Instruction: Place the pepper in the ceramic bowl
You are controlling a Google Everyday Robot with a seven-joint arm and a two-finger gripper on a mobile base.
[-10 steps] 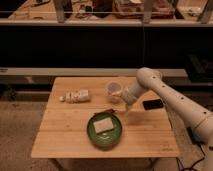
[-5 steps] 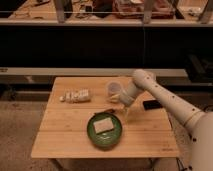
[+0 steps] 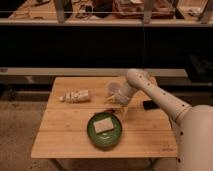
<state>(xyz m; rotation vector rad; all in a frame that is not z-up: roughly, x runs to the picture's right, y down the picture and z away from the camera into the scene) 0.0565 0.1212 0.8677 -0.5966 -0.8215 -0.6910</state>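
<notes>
1 grn bowl [image 3: 91,134], 1 slab [image 3: 103,126], 1 cup [image 3: 113,88], 1 btl [image 3: 76,96], 1 hand [image 3: 120,111] nr bowl rim.

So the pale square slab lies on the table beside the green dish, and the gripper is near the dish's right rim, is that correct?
Not quite. The camera view shows the pale square slab lying inside the green dish, not beside it. The rest holds: the gripper is near the dish's right rim.

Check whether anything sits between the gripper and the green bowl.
A small dark red object does. The gripper hangs, jaws open, by the far right rim of the ceramic bowl, with that object on the table between them. A pale slab lies in the bowl's middle. The cup stands behind the gripper. The dark red object is likely the pepper.
</notes>
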